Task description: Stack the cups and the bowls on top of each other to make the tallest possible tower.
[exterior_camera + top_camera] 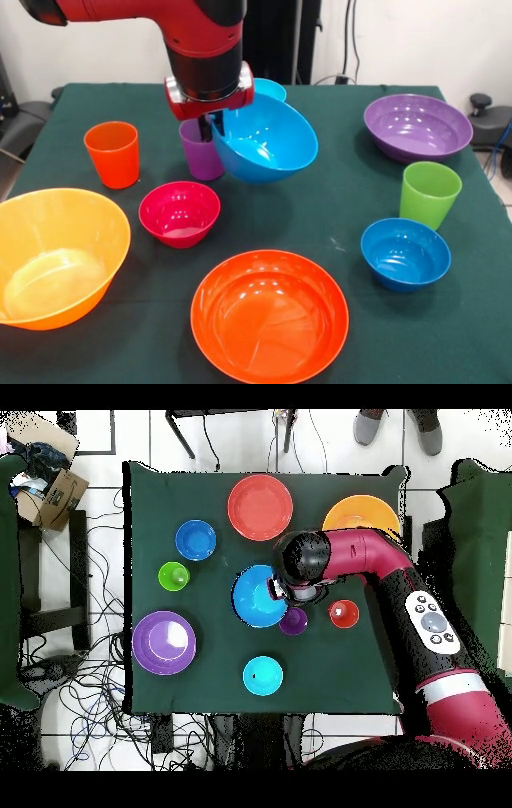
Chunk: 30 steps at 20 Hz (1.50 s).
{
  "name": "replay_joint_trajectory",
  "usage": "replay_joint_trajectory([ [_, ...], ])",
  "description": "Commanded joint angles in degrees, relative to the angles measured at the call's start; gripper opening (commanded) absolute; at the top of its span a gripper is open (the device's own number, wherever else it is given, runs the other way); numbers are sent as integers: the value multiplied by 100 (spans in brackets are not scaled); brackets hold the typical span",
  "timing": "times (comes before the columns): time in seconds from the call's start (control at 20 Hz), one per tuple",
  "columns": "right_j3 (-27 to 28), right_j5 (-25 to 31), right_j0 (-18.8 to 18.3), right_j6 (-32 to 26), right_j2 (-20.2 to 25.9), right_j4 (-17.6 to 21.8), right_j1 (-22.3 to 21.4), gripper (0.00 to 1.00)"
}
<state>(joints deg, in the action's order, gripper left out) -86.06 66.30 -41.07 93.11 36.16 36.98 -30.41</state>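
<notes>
My gripper (214,128) is shut on the left rim of the sky-blue bowl (268,140), which hangs tilted just above the green table; the bowl (258,596) also shows in the overhead view beside the gripper (280,592). The purple cup (200,152) stands right behind the gripper. The orange cup (112,154), magenta bowl (179,212), yellow-orange bowl (56,256), orange-red bowl (270,314), dark blue bowl (405,252), lime green cup (430,194) and purple bowl (418,126) each stand alone. The cyan bowl (268,86) is partly hidden behind the arm. No tower stands.
The table (352,208) is covered in dark green cloth. A person's feet (400,426) show beyond the table's edge in the overhead view. Cables and a cardboard box (55,494) lie on the floor beside it.
</notes>
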Motion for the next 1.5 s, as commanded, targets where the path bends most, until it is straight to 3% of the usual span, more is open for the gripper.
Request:
replay_joint_trajectory([
  [0.05,-677,-644,-17,-1260,216,391,-109,0],
  [0.85,-1384,-1241,194,-801,211,455,-249,0],
  [1.5,-2270,-1952,693,157,96,316,-667,0],
])
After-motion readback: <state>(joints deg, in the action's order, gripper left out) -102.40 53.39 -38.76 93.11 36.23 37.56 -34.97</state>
